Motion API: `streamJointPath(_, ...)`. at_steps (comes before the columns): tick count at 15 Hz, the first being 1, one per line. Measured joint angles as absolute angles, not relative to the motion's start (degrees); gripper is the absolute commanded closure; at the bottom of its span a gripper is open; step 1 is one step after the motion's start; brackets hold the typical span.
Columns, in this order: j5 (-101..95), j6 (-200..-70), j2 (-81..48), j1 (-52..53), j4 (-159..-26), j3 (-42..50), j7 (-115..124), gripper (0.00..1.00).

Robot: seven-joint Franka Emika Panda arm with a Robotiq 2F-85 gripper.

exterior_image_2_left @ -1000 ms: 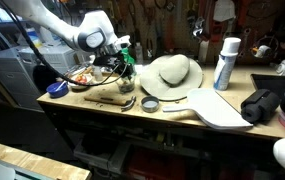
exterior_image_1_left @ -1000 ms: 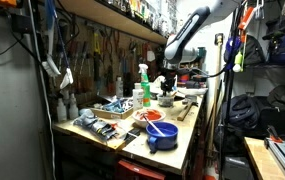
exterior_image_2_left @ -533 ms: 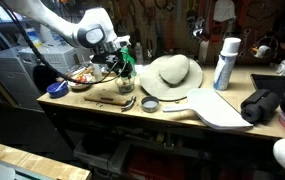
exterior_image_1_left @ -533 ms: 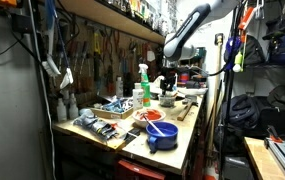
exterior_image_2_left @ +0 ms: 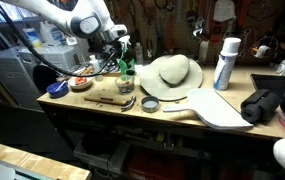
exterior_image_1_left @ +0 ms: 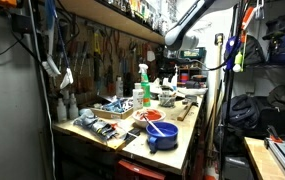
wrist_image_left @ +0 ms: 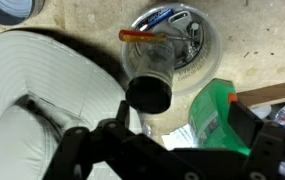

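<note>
My gripper (wrist_image_left: 178, 126) is open, its dark fingers (wrist_image_left: 250, 122) spread wide at the bottom of the wrist view with nothing between them. Just beyond it stands a clear cup (wrist_image_left: 154, 68) with an orange-handled tool (wrist_image_left: 140, 35) lying across its mouth. A green spray bottle (wrist_image_left: 214, 118) is beside the right finger and a white hat (wrist_image_left: 37, 95) lies to the left. In both exterior views the gripper (exterior_image_2_left: 114, 42) (exterior_image_1_left: 170, 58) hangs clear above the bench, beside the green bottle (exterior_image_2_left: 125, 64) (exterior_image_1_left: 144, 86) and next to the hat (exterior_image_2_left: 172, 73).
Small parts sit inside the cup. The bench also carries a white spray can (exterior_image_2_left: 224, 62), a wooden board (exterior_image_2_left: 220, 110), a black bag (exterior_image_2_left: 265, 105), a tin lid (exterior_image_2_left: 150, 104), a blue bowl (exterior_image_1_left: 162, 136) and a white bowl with something red in it.
The jaws have gone from half open to wide open. The gripper has risen from down among the bottle and cup to above the cup.
</note>
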State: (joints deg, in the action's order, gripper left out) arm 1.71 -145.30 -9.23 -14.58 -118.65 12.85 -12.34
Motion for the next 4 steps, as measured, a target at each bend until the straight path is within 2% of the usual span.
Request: streamJointPath(4, 8.3, -147.8, -1.4, -15.0, -122.2, 12.8, -17.3, 0.0)
